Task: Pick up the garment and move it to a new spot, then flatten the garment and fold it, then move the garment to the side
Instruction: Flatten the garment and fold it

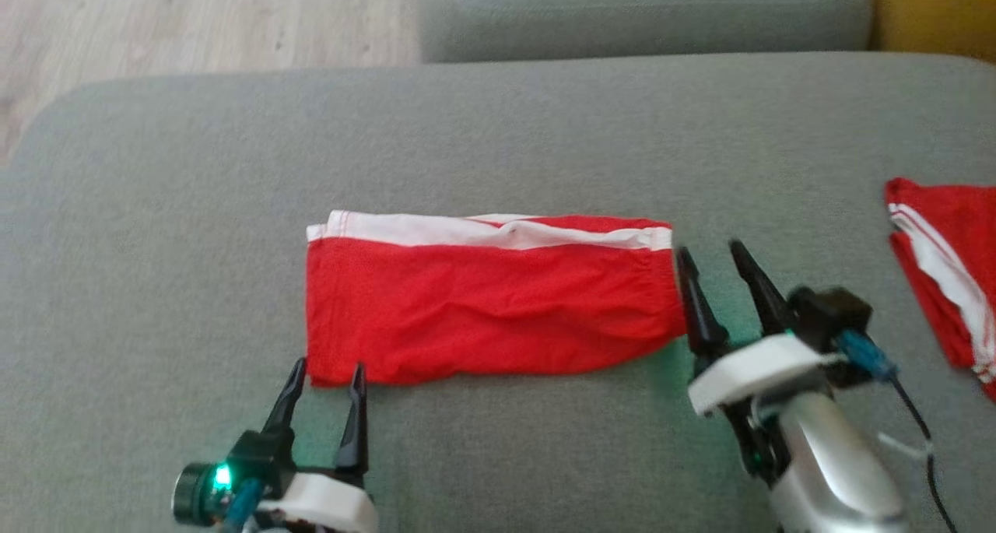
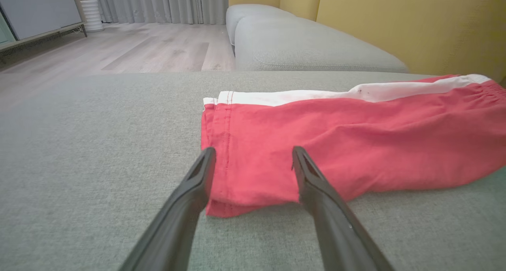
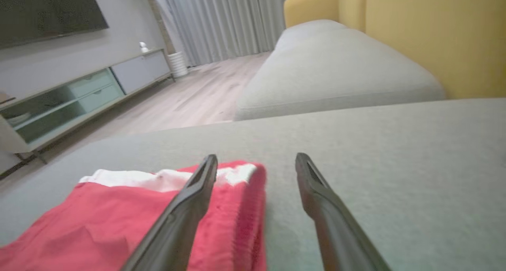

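Garment (image 1: 482, 307) lies between left end effector (image 1: 328, 364) and right end effector (image 1: 708, 247).

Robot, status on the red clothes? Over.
Left gripper open at garment near-left corner; right gripper open at right end. Folded, on sofa. Other red piece far right, apart.

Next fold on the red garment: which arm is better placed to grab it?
Left, probably: the left pincer is open with the near corner of the garment between its fingers. The right pincer, also open, sits mostly beside the other end, over bare cushion.
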Available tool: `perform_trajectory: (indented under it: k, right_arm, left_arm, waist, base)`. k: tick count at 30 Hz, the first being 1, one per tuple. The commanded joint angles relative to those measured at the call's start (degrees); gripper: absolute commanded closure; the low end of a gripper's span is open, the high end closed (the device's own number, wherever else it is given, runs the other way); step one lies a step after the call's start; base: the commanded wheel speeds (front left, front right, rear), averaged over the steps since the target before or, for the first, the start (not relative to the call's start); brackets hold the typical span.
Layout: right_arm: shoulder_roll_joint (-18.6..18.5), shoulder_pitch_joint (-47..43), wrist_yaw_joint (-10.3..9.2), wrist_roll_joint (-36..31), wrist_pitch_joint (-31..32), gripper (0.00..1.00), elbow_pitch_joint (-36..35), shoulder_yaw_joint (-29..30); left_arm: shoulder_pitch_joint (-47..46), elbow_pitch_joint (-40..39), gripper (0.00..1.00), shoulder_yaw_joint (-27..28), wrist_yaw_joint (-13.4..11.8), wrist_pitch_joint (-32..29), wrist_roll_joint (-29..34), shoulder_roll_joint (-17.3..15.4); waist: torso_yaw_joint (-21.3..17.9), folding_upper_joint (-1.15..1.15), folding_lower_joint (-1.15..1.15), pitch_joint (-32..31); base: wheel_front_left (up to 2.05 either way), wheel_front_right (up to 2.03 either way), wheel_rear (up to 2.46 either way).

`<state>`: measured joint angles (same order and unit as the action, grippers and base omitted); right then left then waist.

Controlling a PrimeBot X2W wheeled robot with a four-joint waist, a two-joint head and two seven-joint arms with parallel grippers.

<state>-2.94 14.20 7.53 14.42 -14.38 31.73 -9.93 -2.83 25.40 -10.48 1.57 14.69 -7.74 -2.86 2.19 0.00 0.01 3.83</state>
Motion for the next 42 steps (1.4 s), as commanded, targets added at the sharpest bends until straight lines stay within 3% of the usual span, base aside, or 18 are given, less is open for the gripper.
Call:
perform_trajectory:
  k: [1,6,10,16,19,24,32,35,39,42]
  right_arm:
    - [0.1,4.5,-0.04,1.5,-0.6,0.0,-1.1,-3.3]
    - [0.1,7.0,-0.04,3.2,-0.6,0.0,3.8,-6.0]
    - [0.1,7.3,-0.04,4.1,-0.6,0.0,12.4,-4.5]
    - [0.1,6.9,-0.04,8.4,-0.6,0.0,16.9,-7.9]
    - [0.1,6.8,-0.04,12.1,-0.6,1.0,18.7,-11.3]
    - [0.1,8.3,-0.04,15.1,-0.6,1.0,20.1,-11.4]
    - [-0.8,9.5,-0.04,8.5,-0.6,1.0,18.1,1.6]
    - [-0.8,9.8,-0.04,7.6,-0.6,1.0,15.5,3.7]
    - [-0.1,10.2,-0.04,12.2,-0.1,1.0,11.3,-0.9]
    - [0.0,9.7,-0.04,21.8,2.7,1.0,5.4,-9.0]
  left_arm:
    - [-3.2,-2.0,0.0,0.6,-0.1,0.3,-0.5,0.0]
    - [-4.2,-1.7,0.0,-1.1,-0.3,0.3,-1.2,0.0]
    - [-4.7,-1.6,0.0,-1.9,-0.2,0.3,-1.3,0.0]
    - [-4.9,-1.8,0.0,-1.4,-0.3,0.3,-1.2,0.0]
    - [-5.0,-1.7,0.0,-1.2,-0.3,0.3,-1.0,0.0]
    - [-5.4,-1.6,0.0,-1.1,-0.4,0.3,-1.0,0.0]
    - [-5.1,-1.1,0.0,-1.1,-0.3,0.3,-1.6,0.0]
    - [-4.4,-0.8,0.0,-1.4,-0.4,0.3,-2.2,0.0]
    - [-3.5,0.1,0.0,-2.6,-0.3,0.3,-2.9,0.0]
    - [-3.1,0.8,0.0,-3.8,-0.1,0.3,-3.4,0.0]
  waist:
    - [1.6,0.0,-0.01,1.8]
    - [3.9,0.0,-0.01,3.8]
    - [5.4,0.0,-0.01,5.2]
    - [5.3,0.0,-0.01,6.0]
    - [4.9,0.0,-0.01,6.3]
    - [3.9,0.0,-0.01,6.4]
    - [2.7,0.0,-0.01,4.9]
    - [2.6,0.0,-0.01,3.9]
    - [3.1,0.0,-0.01,2.4]
    - [4.4,0.0,-0.01,1.6]
  base:
    - [0.0,0.0,0.0]
    - [0.0,0.0,0.0]
    - [0.0,0.0,0.0]
    - [0.0,0.0,0.0]
    - [0.0,0.0,0.0]
    - [0.0,0.0,0.0]
    - [0.0,0.0,0.0]
    - [0.0,0.0,0.0]
    - [0.0,0.0,0.0]
    - [0.0,0.0,0.0]
